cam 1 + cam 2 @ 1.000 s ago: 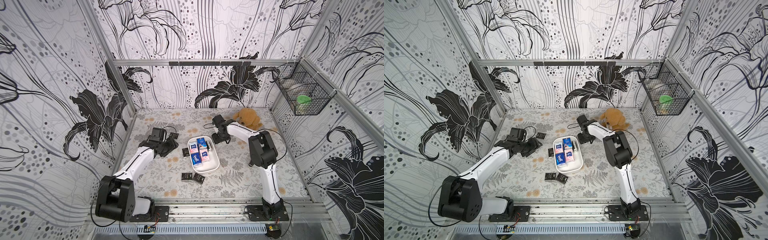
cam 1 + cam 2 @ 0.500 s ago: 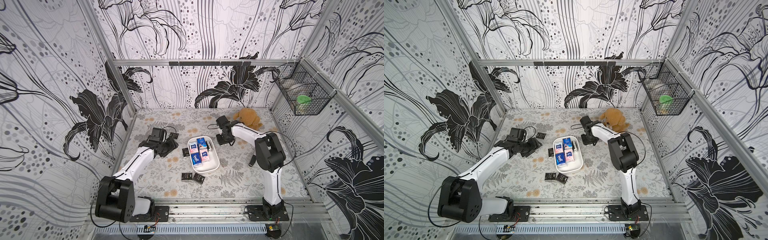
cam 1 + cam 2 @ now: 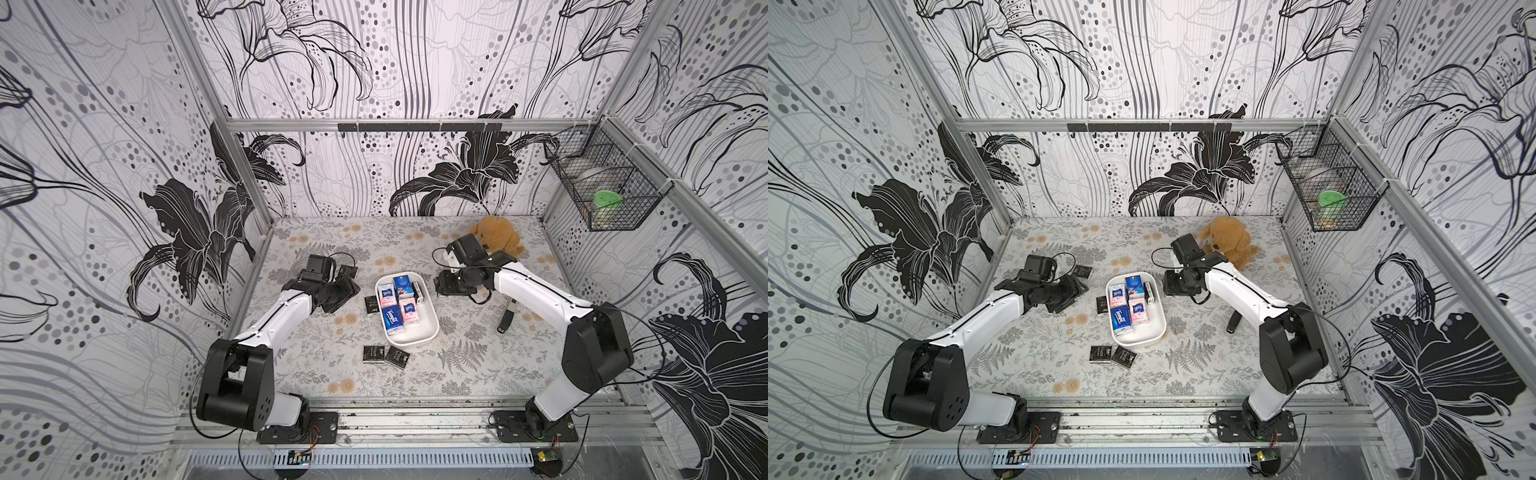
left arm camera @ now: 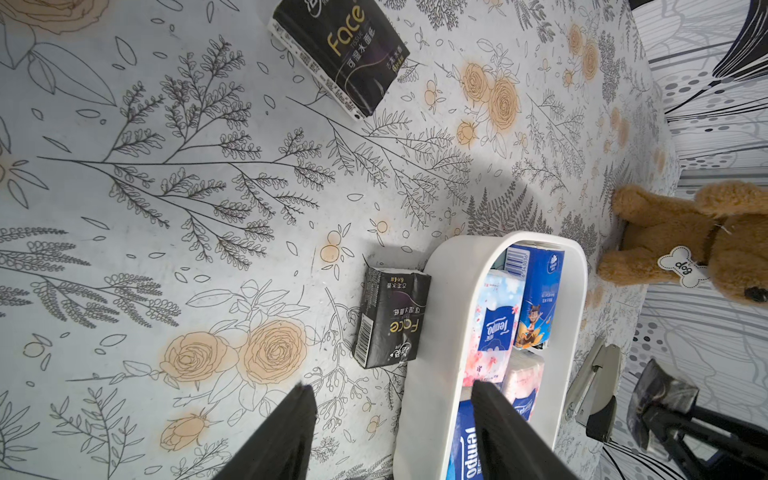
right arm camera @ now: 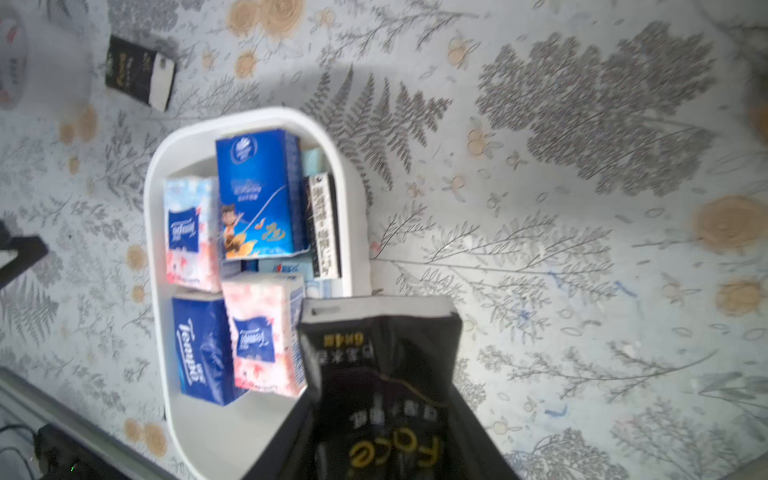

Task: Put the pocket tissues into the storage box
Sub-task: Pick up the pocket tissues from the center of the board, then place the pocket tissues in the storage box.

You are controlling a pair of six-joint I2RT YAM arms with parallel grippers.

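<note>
The white storage box (image 3: 412, 339) (image 3: 1142, 337) sits mid-table and holds several pocket tissues (image 3: 394, 323) in blue and pink. My right gripper (image 3: 445, 286) (image 5: 384, 415) hangs by the box's far right corner, holding a black pocket tissue packet (image 5: 380, 357) above the rim (image 5: 357, 232). Black packets lie outside the box: one against its left wall (image 3: 371, 304) (image 4: 390, 318), two in front (image 3: 371, 354) (image 3: 397, 356), one near the left wrist (image 3: 348, 271) (image 4: 345, 54). My left gripper (image 3: 337, 294) (image 4: 392, 384) is open and empty, left of the box.
A brown teddy bear (image 3: 496, 239) (image 4: 698, 241) sits at the back right, behind the right gripper. A slim black stick (image 3: 506, 318) lies on the mat under the right forearm. A black wire basket (image 3: 602, 187) hangs on the right wall.
My right gripper has shifted a little to the right and toward the front, alongside the box, and its elbow has swung outward. The left arm has not moved.
</note>
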